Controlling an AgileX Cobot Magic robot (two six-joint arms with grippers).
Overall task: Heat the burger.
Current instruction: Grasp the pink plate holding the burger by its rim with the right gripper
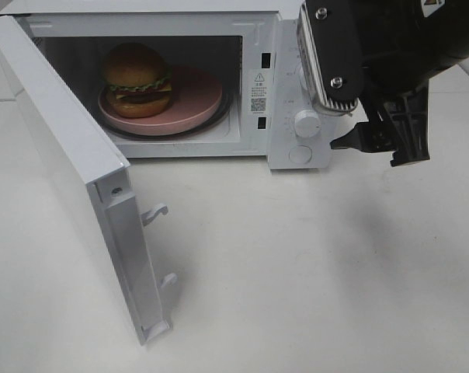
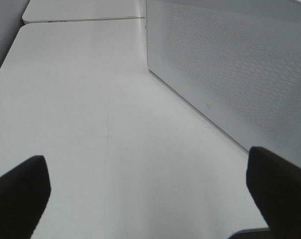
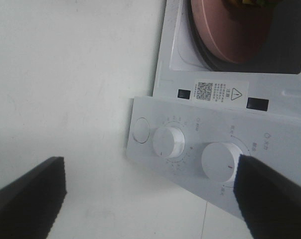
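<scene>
The burger [image 1: 137,78] sits on a round pink plate [image 1: 199,97] inside the white microwave [image 1: 258,85], whose door [image 1: 71,179] is swung wide open toward the front left. My right gripper [image 1: 374,148] hovers just in front of the control panel at the microwave's right end. Its jaws are open and empty [image 3: 148,199], with the plate's edge [image 3: 220,35] showing beyond the panel. My left gripper [image 2: 148,194] is open and empty over bare table, beside the microwave door's perforated outer face [image 2: 230,64]. It is out of the exterior high view.
The control panel carries two white knobs [image 3: 169,142] [image 3: 220,162] and a round button [image 3: 140,130]. Two latch hooks [image 1: 155,212] stick out of the open door's edge. White table [image 1: 312,272] stretches in front of the microwave.
</scene>
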